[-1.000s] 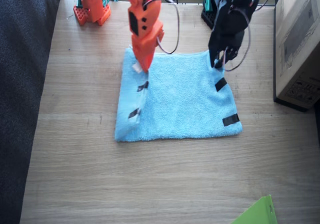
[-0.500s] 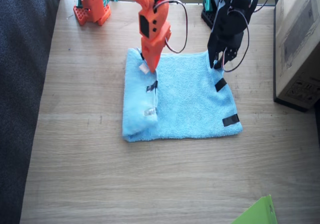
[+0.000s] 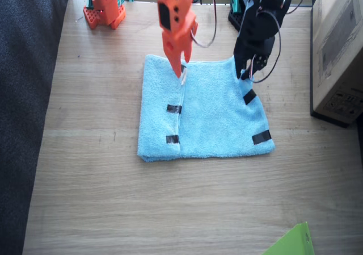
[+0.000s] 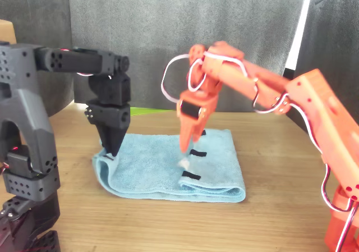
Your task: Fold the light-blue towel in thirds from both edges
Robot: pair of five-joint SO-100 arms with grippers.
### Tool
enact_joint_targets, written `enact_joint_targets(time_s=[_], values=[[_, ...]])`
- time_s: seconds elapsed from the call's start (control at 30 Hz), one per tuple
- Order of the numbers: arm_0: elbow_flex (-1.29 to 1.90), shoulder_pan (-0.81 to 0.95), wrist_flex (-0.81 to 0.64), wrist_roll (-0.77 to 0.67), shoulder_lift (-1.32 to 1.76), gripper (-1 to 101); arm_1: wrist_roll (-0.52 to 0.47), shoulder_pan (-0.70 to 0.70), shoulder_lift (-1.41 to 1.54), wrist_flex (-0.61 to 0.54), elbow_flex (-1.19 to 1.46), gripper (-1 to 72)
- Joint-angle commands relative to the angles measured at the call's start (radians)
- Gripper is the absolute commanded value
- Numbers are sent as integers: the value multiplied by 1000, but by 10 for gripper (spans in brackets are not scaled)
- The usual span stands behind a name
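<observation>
The light-blue towel (image 3: pixel 215 113) (image 4: pixel 151 170) lies flat on the wooden table. One short edge is folded over partway across it, and black tape strips (image 3: pixel 174 108) mark that folded edge. My orange right gripper (image 3: pixel 182 73) (image 4: pixel 184 151) points down at the far end of this edge, by the small white tag (image 4: pixel 184 163), jaws parted at the cloth. My black left gripper (image 3: pixel 247 70) (image 4: pixel 111 149) pinches the far corner of the other short edge, which has tape strips (image 3: pixel 261 136) and curls up slightly.
A cardboard box (image 3: pixel 340 50) stands at the table's right edge, close to the left arm. A dark fabric surface (image 3: pixel 22 96) runs along the opposite side. A bright green sheet corner (image 3: pixel 292 243) pokes in at the near edge. Cables hang off both arms.
The right gripper has moved the folded-over short edge a little further in, and the flap now lies flat. The left gripper has stayed at its corner.
</observation>
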Motion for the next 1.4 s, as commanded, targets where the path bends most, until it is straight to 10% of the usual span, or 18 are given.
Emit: enact_joint_targets(time_s=[0.0,0.37,1.37], values=[[-100,-6,40,15,-18,-2,5,-124,152,6,84,246],[-325,-132,129,23,-121,-2,-46,-457,291,-46,454,229],[-723,-388,360,64,-262,-2,-37,-468,232,-84,492,237]])
